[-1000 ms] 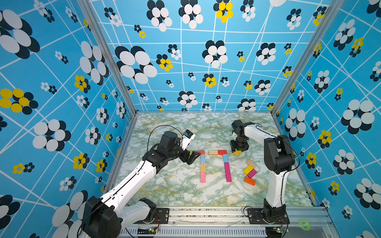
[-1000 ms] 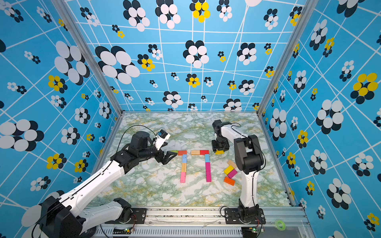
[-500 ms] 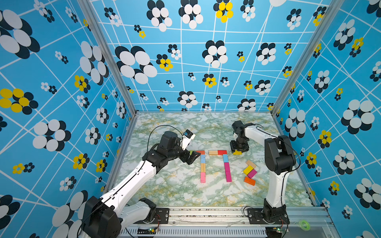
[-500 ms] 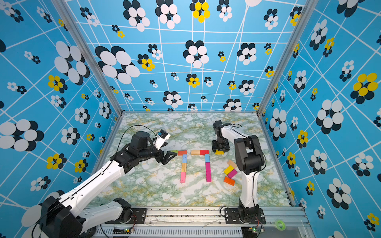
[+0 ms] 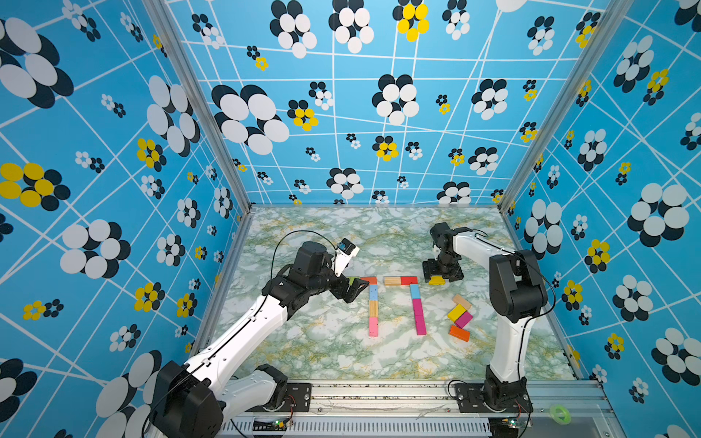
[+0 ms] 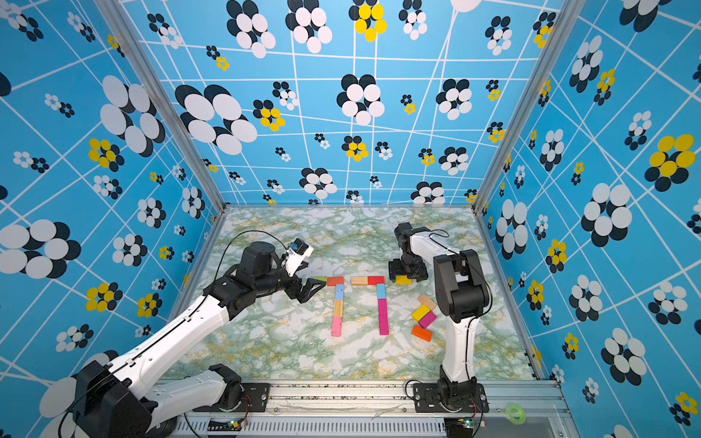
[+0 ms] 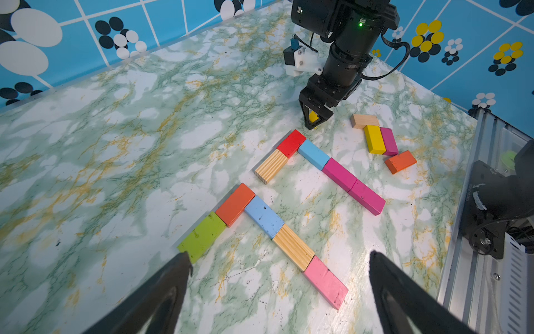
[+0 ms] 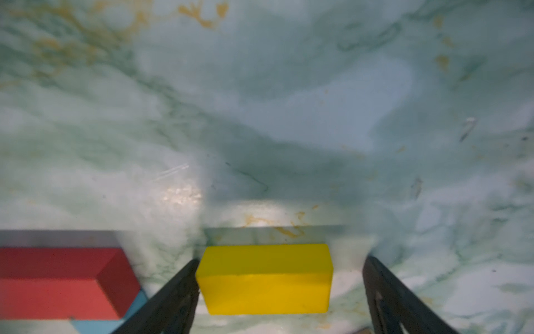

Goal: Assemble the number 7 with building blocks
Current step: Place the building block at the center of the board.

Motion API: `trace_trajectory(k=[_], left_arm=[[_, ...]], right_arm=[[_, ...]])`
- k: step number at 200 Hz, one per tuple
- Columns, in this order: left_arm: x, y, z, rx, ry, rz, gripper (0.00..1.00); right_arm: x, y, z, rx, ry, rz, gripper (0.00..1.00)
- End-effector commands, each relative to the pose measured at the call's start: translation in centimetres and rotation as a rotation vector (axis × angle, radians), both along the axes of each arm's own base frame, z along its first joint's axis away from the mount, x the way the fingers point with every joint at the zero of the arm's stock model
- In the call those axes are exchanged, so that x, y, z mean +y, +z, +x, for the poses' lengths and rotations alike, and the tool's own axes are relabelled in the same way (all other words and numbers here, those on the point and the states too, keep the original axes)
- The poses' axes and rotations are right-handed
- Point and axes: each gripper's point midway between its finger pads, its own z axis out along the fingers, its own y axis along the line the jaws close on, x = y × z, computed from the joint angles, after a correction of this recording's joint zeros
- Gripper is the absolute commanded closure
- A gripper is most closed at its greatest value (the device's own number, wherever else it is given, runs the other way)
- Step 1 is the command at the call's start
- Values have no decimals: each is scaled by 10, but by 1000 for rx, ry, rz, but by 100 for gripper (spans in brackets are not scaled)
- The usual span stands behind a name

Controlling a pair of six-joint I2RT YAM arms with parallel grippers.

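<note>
— Where is your right gripper (image 8: 281, 260)?
— I hold it spread wide around the yellow block (image 8: 265, 277), 1 finger (image 8: 179, 289) at its end, the other clear. In a top view, that block lies at 3 o'clock from the red block (image 5: 409, 280) of a number 7 (image 5: 418, 314).
— And your left gripper (image 7: 278, 257)?
— Wide too, holding nothing, near the green block (image 7: 202, 235).

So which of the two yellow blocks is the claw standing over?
The yellow block lying alone near the red block, between the right gripper's open jaws. The other yellow block lies touching a magenta block.
</note>
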Motion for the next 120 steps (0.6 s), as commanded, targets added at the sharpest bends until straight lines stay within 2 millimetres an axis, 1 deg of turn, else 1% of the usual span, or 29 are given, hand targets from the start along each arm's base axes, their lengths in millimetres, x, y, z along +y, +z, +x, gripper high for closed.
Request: trace_trajectory(k=[1, 10, 28, 36, 45, 53, 73, 88, 91, 98, 120], left_arm=[[2, 5, -2, -33, -5, -4, 1], [1, 6, -2, -34, -6, -5, 1], [1, 6, -3, -35, -8, -6, 1], [1, 6, -3, -36, -8, -6, 1], [1, 7, -3, -38, -8, -6, 1], [1, 8, -4, -40, -8, -6, 1], [2, 10, -4, -49, -9, -6, 1], [2, 11, -5, -54, -6, -7, 1], [2, 12, -5, -55, -4, -9, 1], [3, 13, -4, -54, 2, -9, 1], [2, 15, -4, -52, 3, -9, 1]], right_arm=[[-2, 12, -10, -11, -18, 7, 3], [-3, 27, -7, -52, -28, 12, 1], [-7, 57, -5, -123, -59, 14, 1], [-14, 69, -8, -140, -96, 4, 1], [-27, 77, -16, -135, -170, -22, 1], [-38, 81, -27, -111, -246, -24, 1], [-54, 85, -54, -103, -397, 9, 1], [-54, 88, -71, -154, -468, 59, 1], [-64, 88, -75, -165, -516, 63, 1], [-68, 90, -83, -194, -558, 71, 2], [-70, 88, -105, -237, -645, 105, 6]])
